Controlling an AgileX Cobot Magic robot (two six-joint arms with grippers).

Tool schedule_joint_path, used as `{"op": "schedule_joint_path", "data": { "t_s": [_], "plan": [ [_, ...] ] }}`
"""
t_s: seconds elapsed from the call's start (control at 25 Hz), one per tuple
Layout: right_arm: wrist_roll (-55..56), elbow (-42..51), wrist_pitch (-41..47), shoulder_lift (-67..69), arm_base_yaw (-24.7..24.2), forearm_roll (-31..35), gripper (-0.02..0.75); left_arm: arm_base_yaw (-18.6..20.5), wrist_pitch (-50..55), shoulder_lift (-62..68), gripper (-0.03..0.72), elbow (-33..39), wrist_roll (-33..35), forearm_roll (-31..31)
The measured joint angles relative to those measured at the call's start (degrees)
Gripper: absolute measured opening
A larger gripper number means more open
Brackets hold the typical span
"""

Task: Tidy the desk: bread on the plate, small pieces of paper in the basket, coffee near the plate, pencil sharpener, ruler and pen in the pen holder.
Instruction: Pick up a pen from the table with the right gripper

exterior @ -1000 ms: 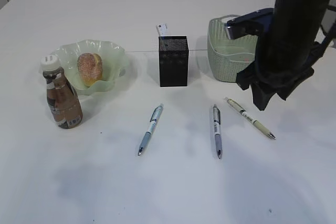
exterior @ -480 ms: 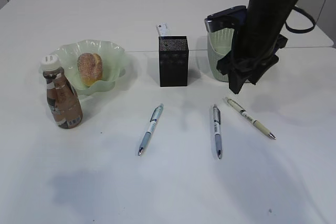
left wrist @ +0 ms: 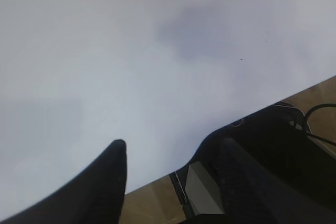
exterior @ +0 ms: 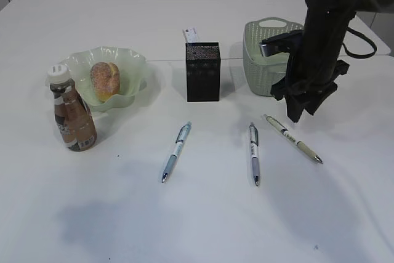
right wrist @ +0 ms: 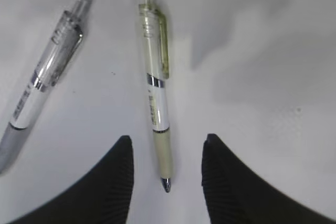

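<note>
Right wrist view: ribbed black pincer (right wrist: 167,153) open astride slim cream-grip pen (right wrist: 156,86).

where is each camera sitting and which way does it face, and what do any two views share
Exterior view: raised in front of the desk, slanting down at plate, coffee, pen holder, basket and three pens; shows the right arm and right hand.
Left wrist view: on the left arm, facing down at bare tabletop and its edge; shows the left hand, fingers apart.
Right wrist view: on the right arm, looking straight down; open fingers straddle the cream pen.
Shared: the cream pen and grey pen appear in the exterior and right wrist views.
</note>
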Motion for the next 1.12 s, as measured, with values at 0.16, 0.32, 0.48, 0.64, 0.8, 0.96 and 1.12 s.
{"op": "schedule_joint_path", "data": {
  "t_s": [0.16, 0.32, 0.48, 0.64, 0.8, 0.96, 1.12],
  "plan": [
    [-0.25, 0.00, -0.13, 1.01, -0.10, 0.00, 0.344, 0.00, 0.00, 0.00, 0.394, 0.00, 0.00, -0.11],
    [-0.85, 0.00, -0.13, 2.57, -0.10, 0.12, 0.344, 0.00, 0.00, 0.00, 0.394, 0.00, 0.00, -0.33],
    [-2.64, 0.00, -0.13, 2.99, -0.10, 0.23, 0.344, 0.00, 0.00, 0.00, 0.394, 0.00, 0.00, -0.33],
    [-3.53, -0.09, -0.58, 3.94, -0.10, 1.33, 0.344, 0.00, 0.00, 0.00, 0.394, 0.00, 0.00, -0.33],
    [-4.11, -0.09, -0.78, 5.66, -0.10, 1.33, 0.344, 0.00, -0.10, 0.00, 0.394, 0.00, 0.00, -0.44],
    [-4.49, -0.09, -1.51, 5.90, -0.10, 1.33, 0.344, 0.00, -0.10, 0.00, 0.394, 0.00, 0.00, -0.44],
    [-4.76, -0.09, -2.17, 5.90, -0.10, 1.33, 0.343, 0.00, -0.10, 0.00, 0.394, 0.00, -0.04, -0.65]
  ]
}}
